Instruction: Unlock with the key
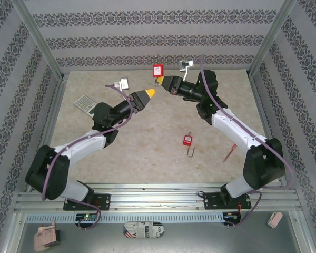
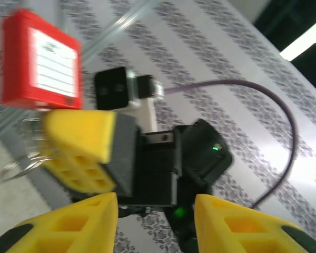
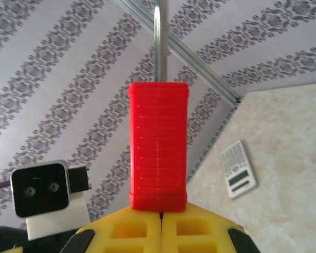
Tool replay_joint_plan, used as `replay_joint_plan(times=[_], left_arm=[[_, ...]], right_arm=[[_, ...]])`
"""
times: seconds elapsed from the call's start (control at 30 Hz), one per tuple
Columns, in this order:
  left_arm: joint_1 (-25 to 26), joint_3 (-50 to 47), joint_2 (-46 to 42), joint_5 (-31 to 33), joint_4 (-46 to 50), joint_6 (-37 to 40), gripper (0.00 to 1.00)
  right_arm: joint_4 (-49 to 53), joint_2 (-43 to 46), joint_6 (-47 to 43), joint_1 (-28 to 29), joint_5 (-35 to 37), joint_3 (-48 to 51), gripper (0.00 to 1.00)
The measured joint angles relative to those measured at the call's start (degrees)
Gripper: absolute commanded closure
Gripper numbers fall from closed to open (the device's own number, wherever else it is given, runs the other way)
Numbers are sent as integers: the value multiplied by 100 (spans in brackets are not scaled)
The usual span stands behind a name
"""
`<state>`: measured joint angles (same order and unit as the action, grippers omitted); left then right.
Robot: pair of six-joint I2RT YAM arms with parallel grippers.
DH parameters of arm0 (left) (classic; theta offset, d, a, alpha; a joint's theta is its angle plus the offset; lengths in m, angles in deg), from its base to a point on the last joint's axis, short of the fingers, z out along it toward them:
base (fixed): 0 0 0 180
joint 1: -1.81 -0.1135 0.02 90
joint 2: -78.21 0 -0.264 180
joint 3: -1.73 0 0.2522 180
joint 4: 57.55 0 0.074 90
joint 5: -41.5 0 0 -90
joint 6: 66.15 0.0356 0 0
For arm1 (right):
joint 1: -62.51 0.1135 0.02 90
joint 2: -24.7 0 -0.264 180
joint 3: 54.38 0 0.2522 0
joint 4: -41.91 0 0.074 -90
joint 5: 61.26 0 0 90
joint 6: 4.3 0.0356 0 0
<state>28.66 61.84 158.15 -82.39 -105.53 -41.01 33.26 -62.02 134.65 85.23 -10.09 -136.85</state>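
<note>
Two robot arms meet above the far half of a table [image 1: 147,153]; we see the right gripper [image 1: 161,80] clamped on the lower end of a red padlock [image 1: 158,70], holding it in the air close to the patterned back wall [image 1: 147,42]; from the right wrist, the padlock [image 3: 158,147] stands upright between the closed yellow fingers [image 3: 195,232], its steel shackle [image 3: 157,42] pointing straight up; the left gripper [image 1: 151,93] hovers just beside it, tips aimed at the lock but not touching it; from the left wrist we see that gripper [image 2: 155,213] with its yellow fingers [image 2: 68,224] spread apart and nothing between them, facing the right gripper [image 2: 68,153] and the labelled face of the padlock [image 2: 39,63]; blurred metal loops [image 2: 18,166] hang by the right gripper's fingers, and we cannot tell whether they are a key ring; a second padlock [image 1: 187,140] lies flat on the table between the arms, well apart from both grippers, with a thin metal piece [image 1: 190,153] trailing from it toward the near edge, too small for us to identify; a calculator [image 1: 85,103] rests on the table's left side, near the left arm's wrist.
</note>
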Motion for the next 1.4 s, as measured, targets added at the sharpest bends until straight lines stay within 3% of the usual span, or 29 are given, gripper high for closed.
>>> replay_joint_plan(times=[0.23, 0.5, 0.63, 0.93, 1.17, 1.4], left_arm=[[-15, 527, -1176, 544, 2566, 531, 37], [76, 1366, -883, 1021, 4723, 752, 36], [144, 1478, -737, 1209, 5418, 745, 35], [160, 1405, -728, 1464, 5737, 636, 35], [254, 1287, -442, 1467, 5331, 483, 35], [319, 1237, -348, 1471, 5077, 374, 46]], right_arm=[[1526, 518, -1467, 210, 800, -107, 100], [2844, 605, -3171, 1176, 2203, -378, 100], [3163, 605, -3652, 1351, 2647, -378, 100], [3425, 605, -4037, 1423, 2916, -378, 100], [3563, 605, -4087, 1543, 2898, -380, 100], [3692, 603, -4170, 1648, 2889, -411, 100]])
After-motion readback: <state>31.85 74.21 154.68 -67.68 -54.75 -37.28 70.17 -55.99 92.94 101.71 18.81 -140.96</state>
